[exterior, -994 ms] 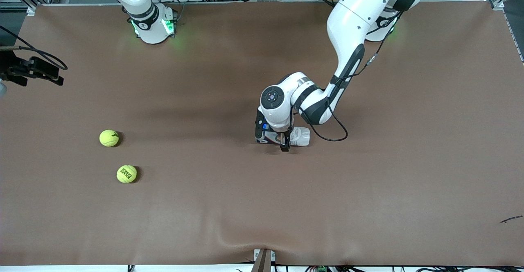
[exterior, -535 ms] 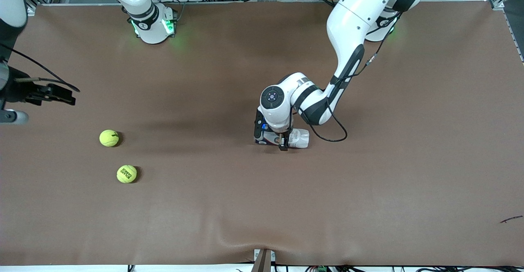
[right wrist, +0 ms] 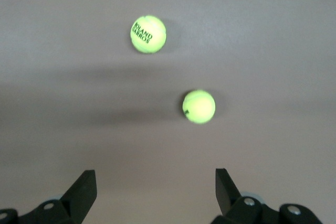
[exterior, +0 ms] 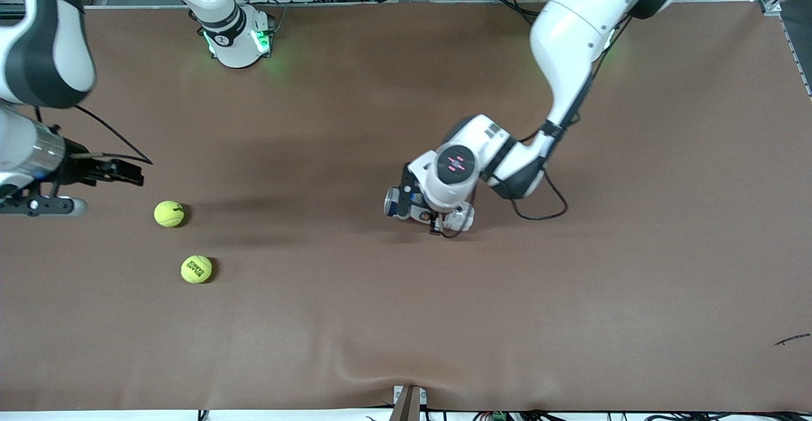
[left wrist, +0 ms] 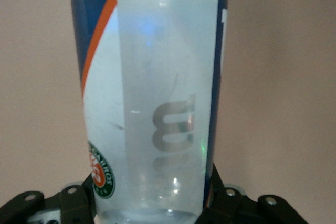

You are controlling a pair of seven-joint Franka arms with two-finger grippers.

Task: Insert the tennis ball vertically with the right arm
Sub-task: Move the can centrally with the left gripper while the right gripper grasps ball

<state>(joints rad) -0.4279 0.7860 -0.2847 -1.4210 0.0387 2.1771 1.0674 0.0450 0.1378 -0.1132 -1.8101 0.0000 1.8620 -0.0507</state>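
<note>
My left fingers (left wrist: 79, 203) clamp the base of the clear ball can (left wrist: 152, 98), closed on it only within the last moment. In the front view the left gripper (exterior: 438, 221) has the can (exterior: 406, 204) still on its side at frame centre; it needs standing upright before any ball goes in.

My right fingers (right wrist: 86, 190) stand wide open, empty. The right gripper (exterior: 114, 171) has swung in from the left edge and now hangs just up-left of the nearer-the-bases tennis ball (exterior: 169, 213); the second ball (exterior: 196, 269) lies lower in frame.

Left arm (exterior: 564, 40) reaches down from upper right, wrist rolled. Right arm (exterior: 38, 47) bends low at far left.
</note>
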